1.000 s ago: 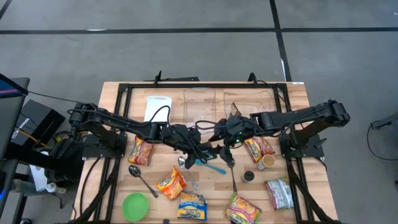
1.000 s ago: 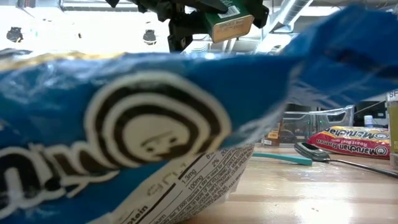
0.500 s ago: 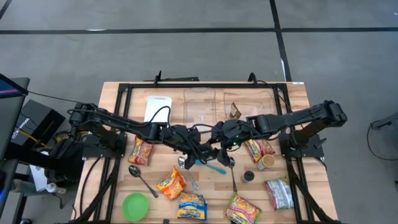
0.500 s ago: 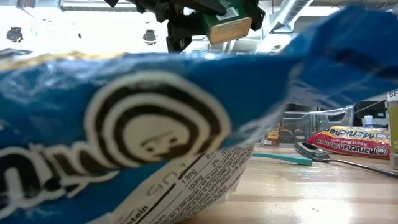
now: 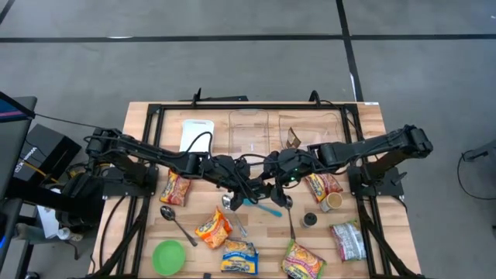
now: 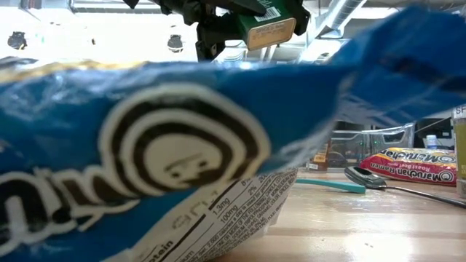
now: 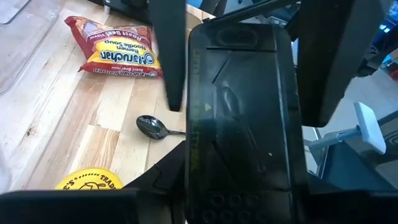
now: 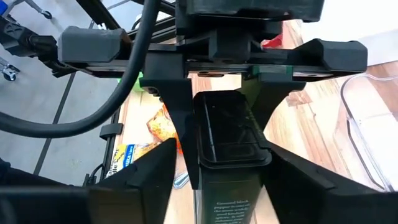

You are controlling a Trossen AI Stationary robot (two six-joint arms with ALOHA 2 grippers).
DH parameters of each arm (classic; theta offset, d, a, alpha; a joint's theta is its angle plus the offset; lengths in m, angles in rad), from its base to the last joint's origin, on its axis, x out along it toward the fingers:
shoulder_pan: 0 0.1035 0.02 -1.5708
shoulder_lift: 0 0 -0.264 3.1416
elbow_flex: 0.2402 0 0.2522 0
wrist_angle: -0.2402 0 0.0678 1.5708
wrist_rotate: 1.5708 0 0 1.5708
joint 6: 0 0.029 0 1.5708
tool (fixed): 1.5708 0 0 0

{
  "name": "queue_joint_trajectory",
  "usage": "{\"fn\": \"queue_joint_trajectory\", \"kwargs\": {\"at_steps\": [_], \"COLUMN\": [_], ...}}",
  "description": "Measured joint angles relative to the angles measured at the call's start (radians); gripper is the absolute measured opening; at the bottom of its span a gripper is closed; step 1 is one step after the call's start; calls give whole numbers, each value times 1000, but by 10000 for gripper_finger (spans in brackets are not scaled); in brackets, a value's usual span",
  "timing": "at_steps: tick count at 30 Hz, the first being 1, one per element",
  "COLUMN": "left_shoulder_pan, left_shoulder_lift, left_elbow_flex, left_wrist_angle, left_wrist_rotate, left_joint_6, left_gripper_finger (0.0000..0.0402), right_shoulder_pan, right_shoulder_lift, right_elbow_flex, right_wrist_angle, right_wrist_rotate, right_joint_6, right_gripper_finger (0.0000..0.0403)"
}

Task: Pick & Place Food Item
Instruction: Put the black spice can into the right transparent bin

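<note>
Dark green, the small food box (image 6: 268,28) is held above the middle of the wooden desk (image 5: 370,256), gripped by the left arm while the right closes on it. The left gripper (image 5: 248,188) reaches in from the desk's left side and the right gripper (image 5: 273,177) from its right; they meet over the centre. In the left wrist view the box's black lid (image 7: 244,118) fills the space between the two dark fingers (image 7: 168,50), which press on its sides, so this gripper is clenched on it. In the right wrist view the box (image 8: 231,140) likewise sits between the right arm's closing fingers (image 8: 165,168), with the left arm's gripper body directly beyond. The low view shows the box lifted clear of the desk, its tan label facing the camera.

Below the grippers lie a teal-handled utensil (image 5: 263,207) and a metal spoon (image 5: 177,223). A red noodle packet (image 5: 175,188) lies toward the left edge, another (image 5: 322,184) toward the right. A blue packet (image 5: 239,257) and a green bowl (image 5: 169,256) sit near the front edge.
</note>
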Motion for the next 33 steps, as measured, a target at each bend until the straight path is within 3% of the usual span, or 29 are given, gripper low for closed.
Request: {"fn": "queue_joint_trajectory", "kwargs": {"at_steps": [8, 18, 25, 33], "left_shoulder_pan": [0, 0, 4, 28], "left_shoulder_lift": [0, 0, 0, 0], "left_elbow_flex": [0, 0, 0, 0], "left_wrist_angle": [5, 4, 3, -2], "left_wrist_rotate": [2, 1, 3, 93], "left_joint_6": [4, -1, -1, -50], "left_gripper_finger": [123, 143, 153, 204], "right_shoulder_pan": [0, 0, 0, 0], "right_shoulder_lift": [0, 0, 0, 1], "right_elbow_flex": [0, 0, 0, 0], "right_wrist_angle": [-1, -1, -1, 0], "right_wrist_rotate": [-2, -3, -7, -13], "right_joint_6": [0, 8, 9, 11], "right_gripper_finger": [122, 143, 120, 129]}}
